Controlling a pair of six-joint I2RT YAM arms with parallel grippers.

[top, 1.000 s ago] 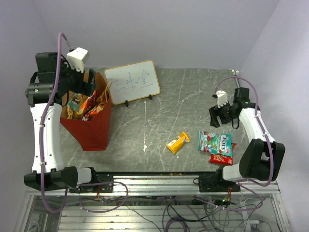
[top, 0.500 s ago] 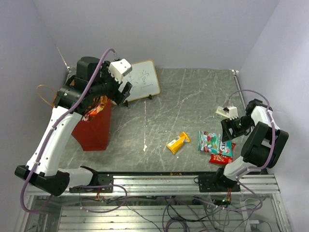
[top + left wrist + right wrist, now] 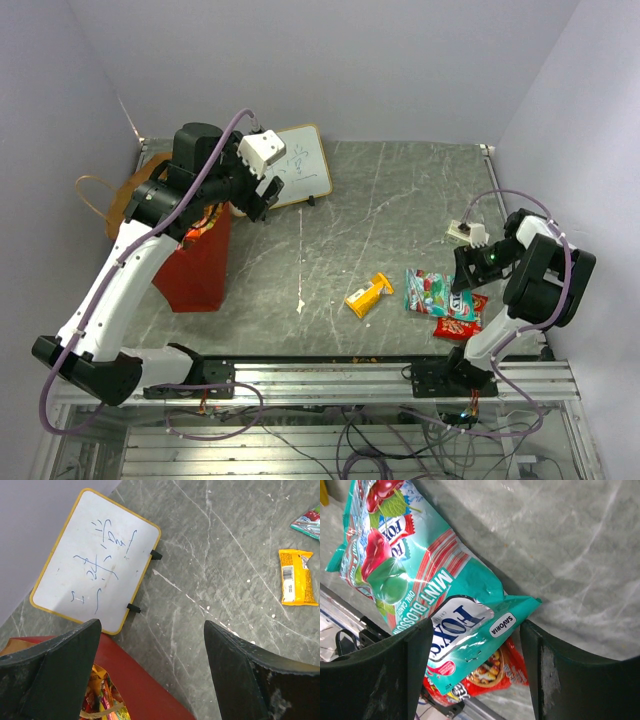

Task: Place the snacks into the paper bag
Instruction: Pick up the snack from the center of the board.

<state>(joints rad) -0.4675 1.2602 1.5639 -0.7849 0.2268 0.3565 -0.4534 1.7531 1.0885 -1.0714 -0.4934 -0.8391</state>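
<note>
The right gripper, spread, straddles the teal candy bag at four o'clock, likely about to pinch and carry it to the paper bag at nine o'clock, near the spread, empty left gripper.

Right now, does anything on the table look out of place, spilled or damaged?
Nothing looks spilled or torn. Two small things: the teal Fox's candy bag lies partly on top of a red snack packet at the near right, and the red paper bag seems to lean, with one loop handle sticking out to its left.
</note>
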